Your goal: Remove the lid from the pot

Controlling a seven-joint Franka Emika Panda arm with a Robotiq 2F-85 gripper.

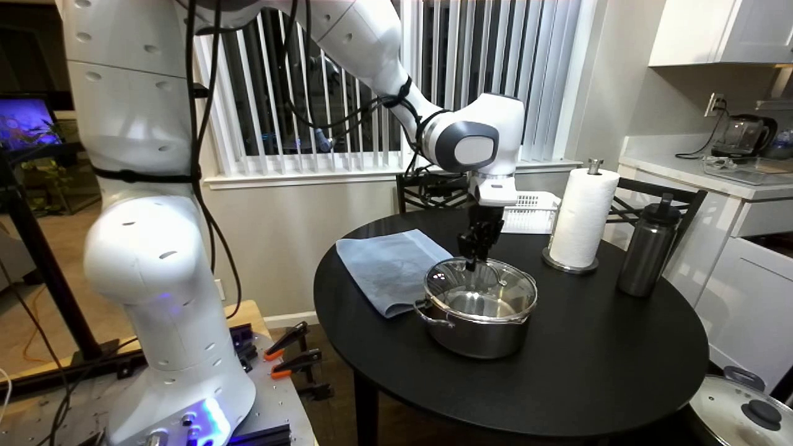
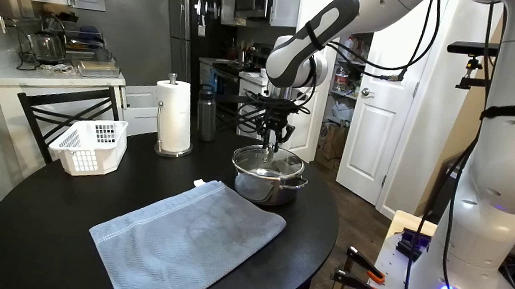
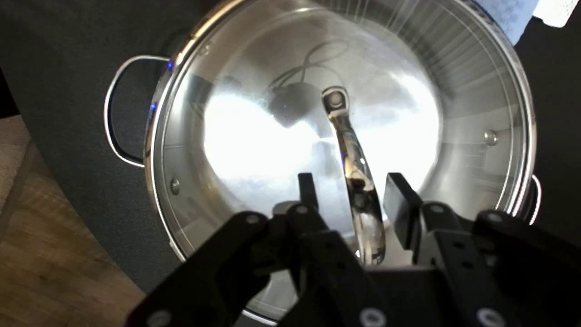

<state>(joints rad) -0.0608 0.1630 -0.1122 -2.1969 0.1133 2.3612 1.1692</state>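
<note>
Two black fingers [image 3: 308, 193] of the gripper [image 3: 352, 193] straddle the arched metal handle [image 3: 354, 154] of the lid [image 1: 480, 303], standing partway apart; in the wrist view a gap shows on each side of the handle, the narrower one toward the right of that view. Whether the fingertips touch the glass cannot be told. The round, see-through lid, edged with a thin metal rim, lies flat on the pot [image 1: 480, 339] and covers its mouth. Through the glass, the pot's shiny steel bottom shows bright patches of light and a dark, looping reflection or shadow. Both wire side handles [image 3: 107, 111] of the pot appear in the wrist view, the one toward the left standing out more fully. The pot rests upright on a round black surface [image 1: 588, 371], with a grey-blue cloth [image 2: 189, 247] spread flat just beside it. Elsewhere on that surface, apart from the pot, are a white basket [image 2: 92, 148] with latticed sides, a paper towel roll [image 2: 174, 116] upright on a metal stand [image 2: 173, 153], and a black-capped metal bottle [image 1: 647, 251] near the roll. The white arm [image 1: 372, 43] extends over the surface from its blue-lit base [image 1: 173, 396], and the gripper hangs pointing down at the lid. Black clamps [image 2: 353, 280] with orange tips sit beside the base in both exterior views. Low in the corner of an exterior view, another glass lid [image 1: 722, 402] with a dark knob shows past the surface's edge.
</note>
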